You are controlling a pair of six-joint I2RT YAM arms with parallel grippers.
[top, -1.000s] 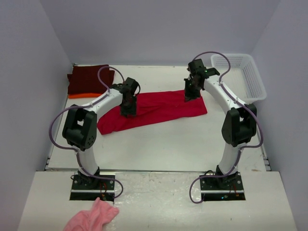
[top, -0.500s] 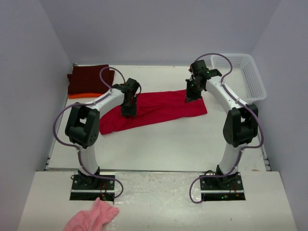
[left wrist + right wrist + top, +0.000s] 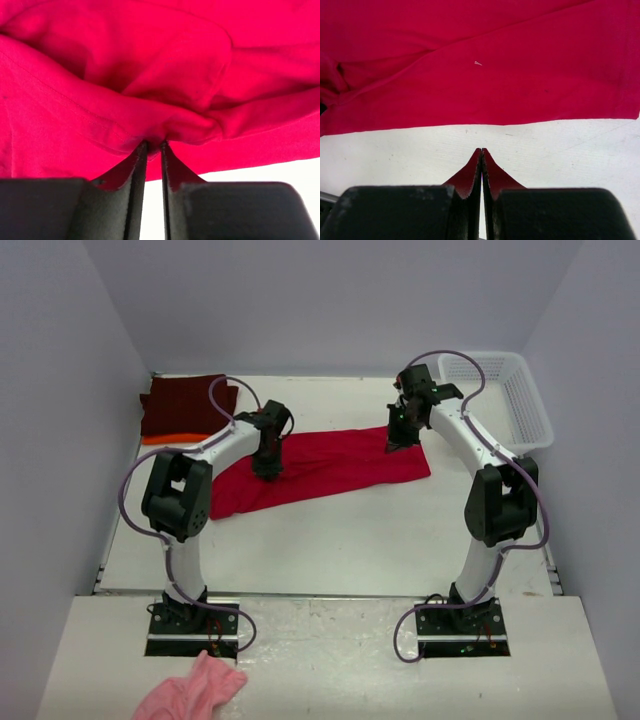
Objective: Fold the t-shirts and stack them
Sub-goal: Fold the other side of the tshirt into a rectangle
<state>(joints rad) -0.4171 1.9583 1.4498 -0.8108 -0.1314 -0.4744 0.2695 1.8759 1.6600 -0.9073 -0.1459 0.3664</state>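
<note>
The bright red t-shirt (image 3: 330,465) lies loosely spread across the middle of the table, its left end bunched. My left gripper (image 3: 266,468) points down onto its left part. In the left wrist view the left gripper (image 3: 152,145) has its jaws drawn close on a raised fold of the red t-shirt (image 3: 150,75). At the shirt's far right edge, my right gripper (image 3: 397,440) is shut with nothing in it. In the right wrist view the right gripper (image 3: 481,150) hangs over bare table just off the hem of the red t-shirt (image 3: 480,65). A dark maroon t-shirt (image 3: 185,405) lies folded on an orange t-shirt (image 3: 163,439) at the far left.
A white plastic basket (image 3: 520,400) stands at the far right corner. A small pink fluffy cloth (image 3: 195,690) lies off the table's near edge, by the left arm's base. Grey walls close in the table on three sides.
The left jaws have narrowed onto a fold of the red t-shirt, and the left arm has shifted slightly. The right arm has barely moved.
</note>
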